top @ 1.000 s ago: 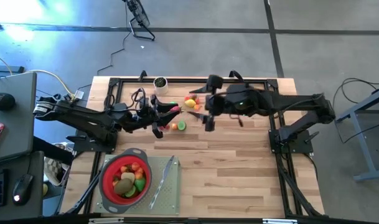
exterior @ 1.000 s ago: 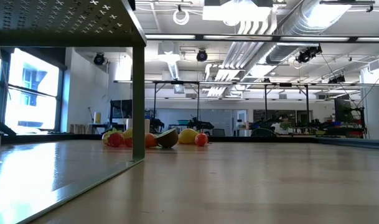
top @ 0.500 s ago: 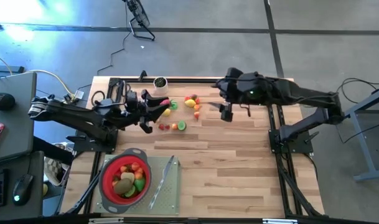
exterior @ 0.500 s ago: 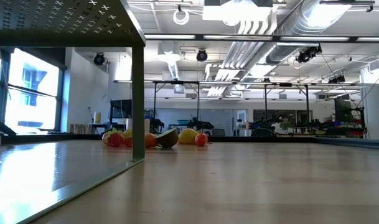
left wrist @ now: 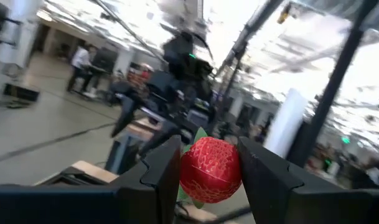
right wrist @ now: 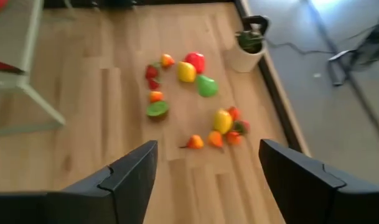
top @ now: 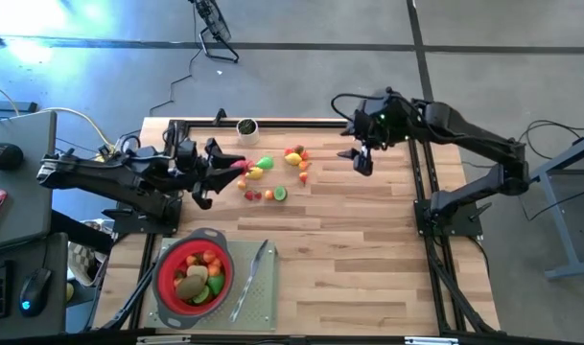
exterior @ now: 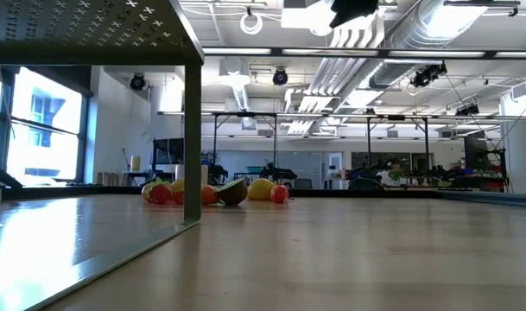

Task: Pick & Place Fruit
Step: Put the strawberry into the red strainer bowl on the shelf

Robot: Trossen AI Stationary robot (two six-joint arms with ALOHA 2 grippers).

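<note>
The left pincer [left wrist: 208, 174] is pinching a red strawberry [left wrist: 210, 170] between its two dark fingers [left wrist: 153, 180], the berry sitting squarely in the gap with a bit of green leaf showing behind it. From above, this pincer [top: 226, 165] is hanging over the wooden surface [top: 368, 249], near its far left part, with a small white cup [top: 246, 126] of greenery just beyond it by the far edge.

Just to the right of the left pincer, the loose fruit [top: 272, 174] is lying scattered on the surface: a green piece, a yellow one, small red and orange ones and a lime-green slice. Nearer the right pincer, a second little cluster [top: 297, 158] of yellow, red and orange pieces is lying.

The right pincer [top: 362, 158] is hovering to the right of that cluster, clear of it, near the far right part of the surface. In its own wrist view its fingers [right wrist: 130, 174] are standing spread with nothing between them, and the scattered fruit [right wrist: 189, 99] is lying ahead of it on the wood.

Well toward the near edge from the left pincer, a red strainer [top: 162, 278] is sitting on a grey mat [top: 263, 307], with more fruit [top: 198, 273] inside it. A grey knife [top: 252, 278] is lying on the mat beside the strainer.
</note>
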